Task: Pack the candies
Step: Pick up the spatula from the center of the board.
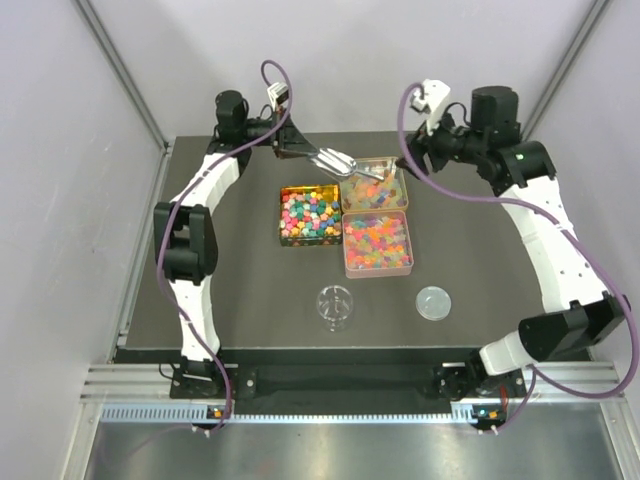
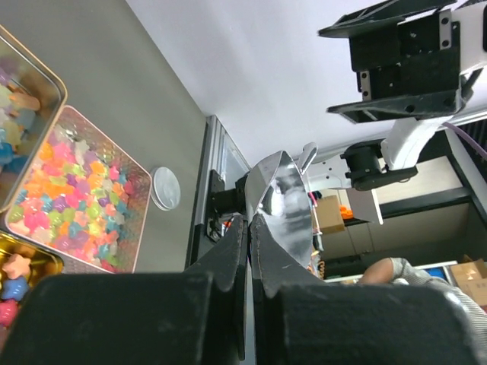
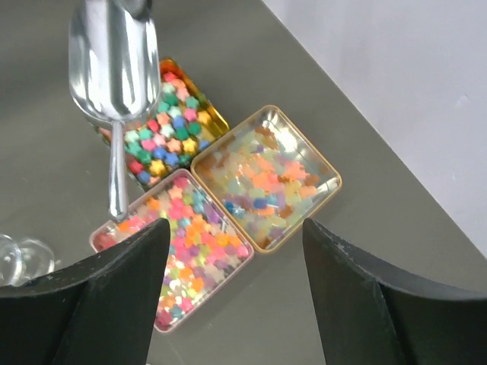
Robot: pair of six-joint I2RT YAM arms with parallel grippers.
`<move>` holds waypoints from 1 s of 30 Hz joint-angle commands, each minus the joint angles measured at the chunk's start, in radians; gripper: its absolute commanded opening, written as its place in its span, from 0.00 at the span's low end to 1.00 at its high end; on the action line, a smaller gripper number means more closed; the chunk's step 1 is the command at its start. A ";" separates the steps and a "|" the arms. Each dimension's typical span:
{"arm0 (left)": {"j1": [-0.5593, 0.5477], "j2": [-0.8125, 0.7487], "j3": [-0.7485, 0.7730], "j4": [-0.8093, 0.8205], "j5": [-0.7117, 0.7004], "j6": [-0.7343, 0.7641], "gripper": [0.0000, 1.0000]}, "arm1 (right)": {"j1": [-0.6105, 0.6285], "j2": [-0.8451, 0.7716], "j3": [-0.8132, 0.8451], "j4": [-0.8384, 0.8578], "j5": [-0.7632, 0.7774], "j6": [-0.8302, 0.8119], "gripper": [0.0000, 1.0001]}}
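My left pincer is clamped on the metal scoop's bowl rim near the three tins, my right pincer spread wide above the candies.

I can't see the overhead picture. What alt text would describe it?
The left hand holds a metal scoop over three tins of candies on a dark table; the right hand hovers beside them. A small jar and lid sit nearer.
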 commanded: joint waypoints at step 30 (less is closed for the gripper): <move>-0.021 0.051 -0.004 0.006 0.075 -0.003 0.00 | 0.047 -0.104 -0.405 0.564 -0.344 0.185 0.53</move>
